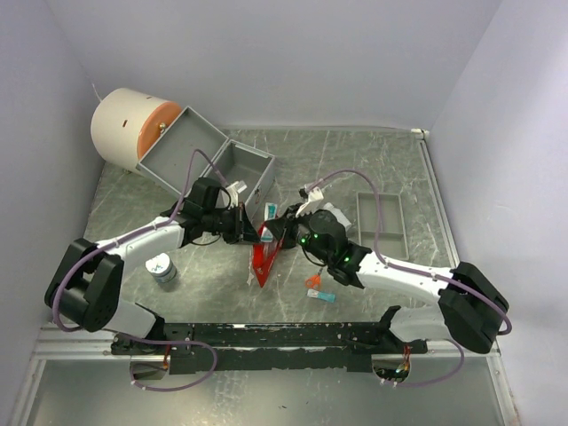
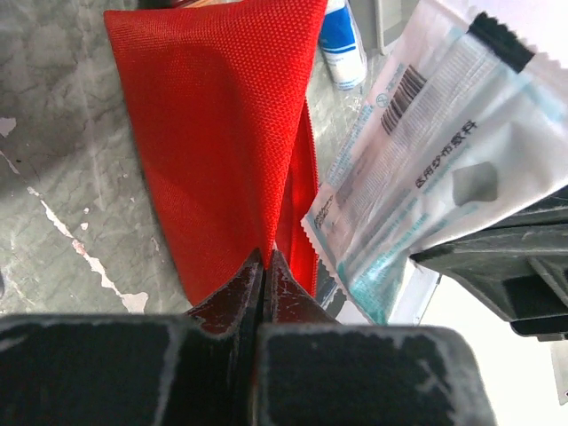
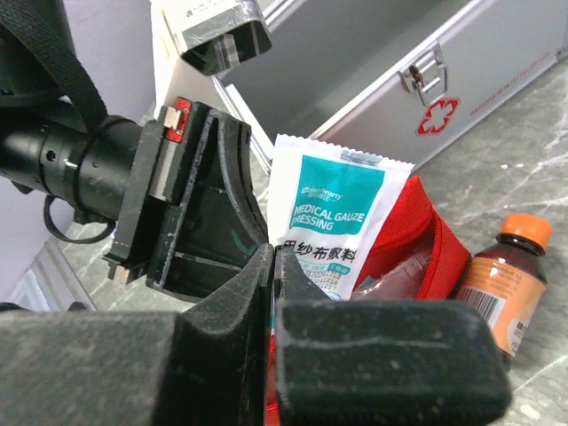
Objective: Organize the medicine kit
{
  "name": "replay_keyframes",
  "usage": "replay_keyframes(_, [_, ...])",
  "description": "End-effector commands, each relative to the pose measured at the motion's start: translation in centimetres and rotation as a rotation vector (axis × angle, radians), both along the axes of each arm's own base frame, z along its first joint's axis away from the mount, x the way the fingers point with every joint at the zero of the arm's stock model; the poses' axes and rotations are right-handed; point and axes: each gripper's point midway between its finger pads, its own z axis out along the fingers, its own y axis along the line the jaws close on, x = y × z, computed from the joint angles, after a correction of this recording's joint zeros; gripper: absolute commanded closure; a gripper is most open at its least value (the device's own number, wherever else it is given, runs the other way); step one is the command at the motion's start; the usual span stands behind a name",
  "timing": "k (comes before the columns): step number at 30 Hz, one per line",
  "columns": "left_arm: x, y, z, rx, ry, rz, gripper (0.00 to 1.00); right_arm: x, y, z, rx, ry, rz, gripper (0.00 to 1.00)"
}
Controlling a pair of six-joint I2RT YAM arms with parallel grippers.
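Note:
The red fabric pouch stands open on the table between the two arms. My left gripper is shut on the pouch's edge, seen close in the left wrist view, where the red pouch hangs away from the jaws. My right gripper is shut on the long side of a white and teal medical gauze packet, held over the pouch's open mouth. The packet also shows in the left wrist view. In the top view the right gripper sits just right of the pouch.
An open grey first-aid case lies at the back left beside a white and orange roll. A grey tray is at the right. A round tin, a brown bottle, a blue-white tube and orange-handled scissors lie around the pouch.

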Motion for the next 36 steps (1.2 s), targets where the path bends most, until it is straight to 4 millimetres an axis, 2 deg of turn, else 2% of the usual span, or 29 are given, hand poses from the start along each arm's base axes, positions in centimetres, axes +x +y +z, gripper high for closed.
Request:
replay_keyframes(1, [0.7, -0.1, -0.2, 0.008, -0.017, -0.001, 0.93, 0.8, -0.6, -0.2, 0.007, -0.003, -0.050, 1.00])
replay_keyframes(11, [1.6, 0.0, -0.5, 0.043, -0.015, 0.019, 0.93, 0.2, -1.2, -2.4, -0.021, 0.059, -0.064, 1.00])
replay_keyframes(18, [1.9, 0.3, -0.2, 0.068, -0.026, 0.026, 0.93, -0.2, -1.6, -2.3, -0.007, 0.064, -0.066, 1.00])
replay_keyframes(24, [2.0, 0.2, -0.1, 0.066, -0.027, 0.029, 0.93, -0.4, -1.5, -4.1, -0.031, 0.113, -0.059, 1.00])
replay_keyframes(31, [2.0, 0.2, -0.2, 0.065, -0.026, 0.035, 0.93, -1.7, -1.1, -5.3, 0.014, 0.210, -0.037, 1.00])
replay_keyframes(36, [2.1, 0.1, -0.1, 0.062, -0.029, 0.039, 0.93, -2.5, -1.6, -5.7, 0.068, 0.315, -0.089, 1.00])
